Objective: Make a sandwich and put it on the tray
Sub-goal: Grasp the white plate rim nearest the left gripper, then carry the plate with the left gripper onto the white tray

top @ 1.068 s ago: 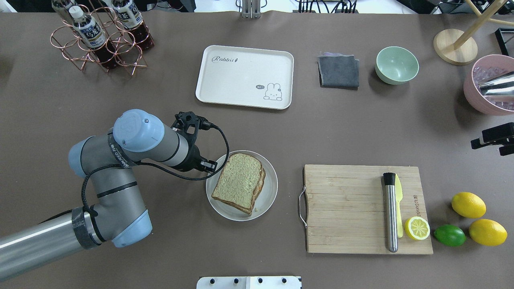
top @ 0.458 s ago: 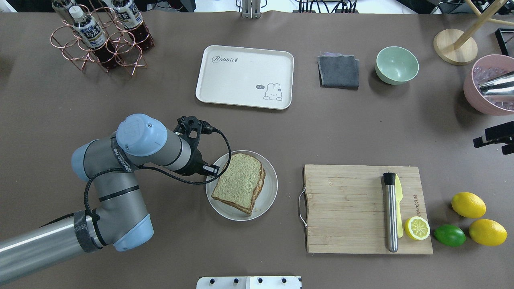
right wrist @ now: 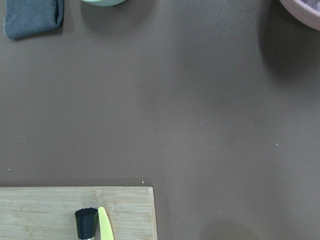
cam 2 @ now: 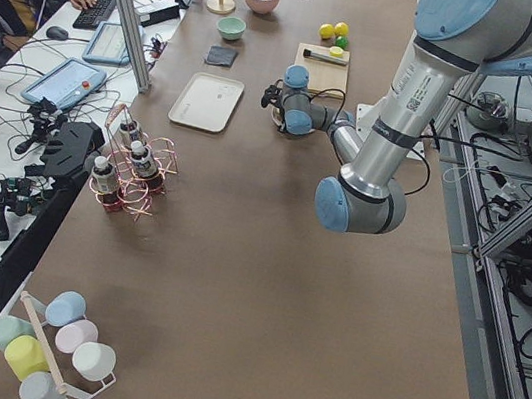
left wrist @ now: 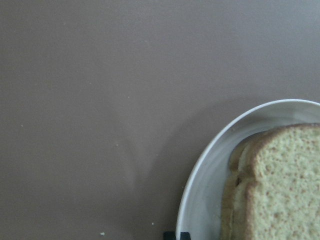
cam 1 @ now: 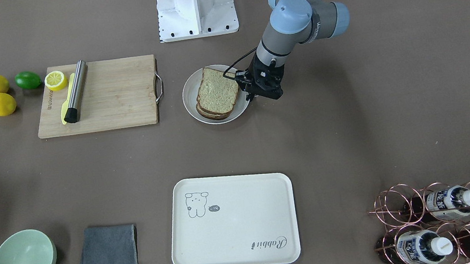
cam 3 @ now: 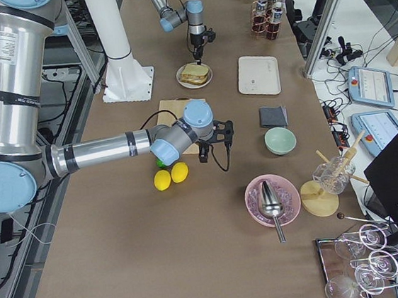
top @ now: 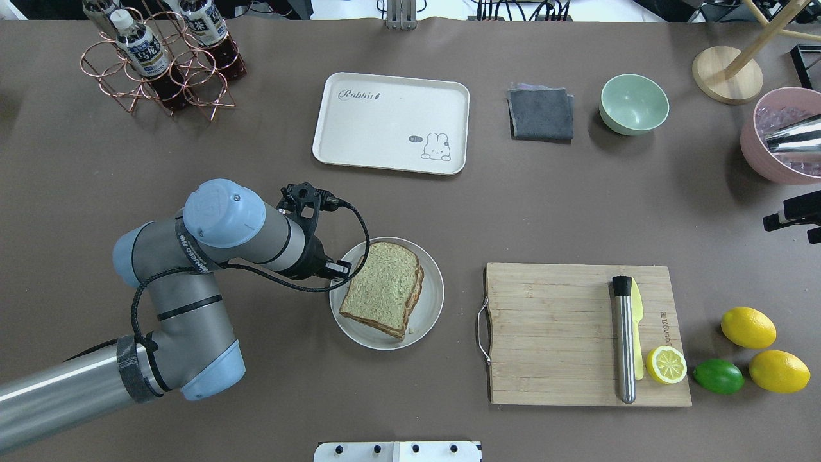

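Observation:
The sandwich point(top: 383, 289), two speckled bread slices stacked, lies on a round white plate point(top: 430, 301); no egg shows. It also shows in the front view point(cam 1: 217, 91) and the left wrist view point(left wrist: 280, 185). My left gripper point(top: 338, 269) is at the plate's left rim, with its dark fingertips point(left wrist: 170, 235) close together on either side of the rim point(left wrist: 205, 200). The cream tray point(top: 385, 122) lies bare at the far middle. My right gripper point(top: 792, 218) hangs at the right edge; its fingers are partly in view.
A wooden cutting board point(top: 551, 333) right of the plate holds a steel muddler point(top: 623, 340), a yellow knife and a lemon half. Lemons and a lime lie beyond it. A grey cloth point(top: 541, 114), a green bowl point(top: 634, 104), a pink bowl point(top: 779, 138) and a bottle rack point(top: 160, 58) stand at the back.
My left gripper has closed on the plate's rim. The plate with the sandwich has shifted slightly toward the far side. The right gripper has drifted a little to the right.

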